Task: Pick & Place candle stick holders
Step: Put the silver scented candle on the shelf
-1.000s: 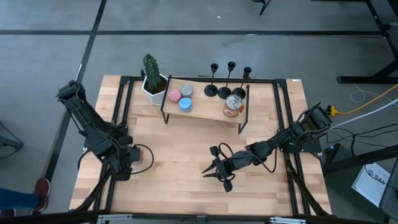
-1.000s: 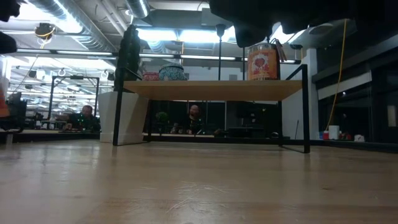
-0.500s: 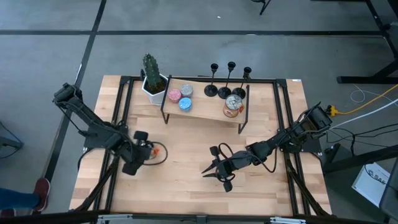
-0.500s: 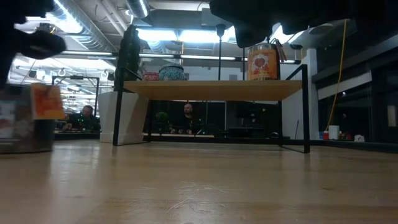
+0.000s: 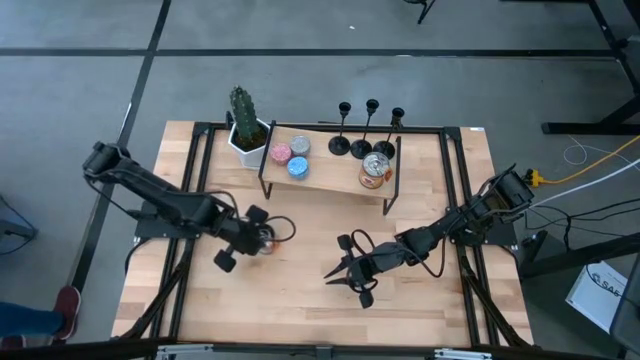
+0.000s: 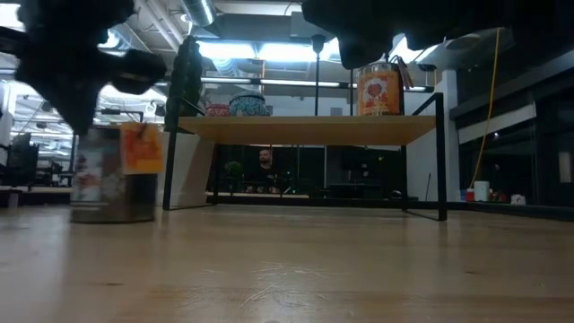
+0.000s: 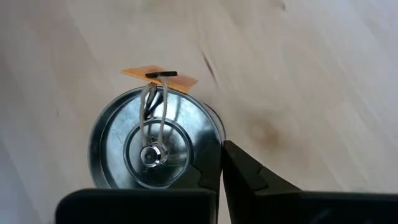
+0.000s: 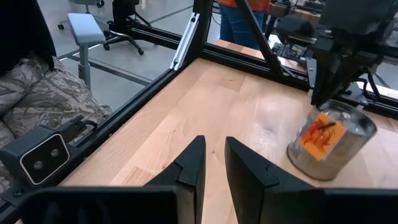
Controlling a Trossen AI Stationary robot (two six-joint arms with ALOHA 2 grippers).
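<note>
Three black candle stick holders (image 5: 365,132) stand on their round bases at the far edge of the low shelf (image 5: 325,178); no gripper is near them. Left of the table's middle, my left gripper (image 5: 257,233) is shut on a metal can (image 5: 266,240) with an orange label. The left wrist view shows the can's top (image 7: 155,143) and round knob. My right gripper (image 5: 343,272) hovers right of the middle and points at the can (image 8: 329,143). Its fingers (image 8: 186,165) stand a narrow gap apart with nothing between them. My left gripper pinches the can's top rim (image 7: 214,163), one finger over the lid inside the rim and the other outside the wall. The fingers come steeply from above. The can (image 6: 117,175) stays nearly upright below them. Whether its bottom touches the table, I cannot tell.
The shelf also carries a second labelled can (image 5: 375,170) and three small round tins (image 5: 291,156). A cactus in a white pot (image 5: 246,132) stands at its left end. Black frame rails (image 5: 185,200) run along the table's left and right sides. Bare wood (image 5: 290,300) lies toward the near edge.
My left gripper has swung from near the table's left edge toward the middle, rolling its wrist as it went. The can has gone with it, staying nearly upright. In the low view the can has come in from the left.
</note>
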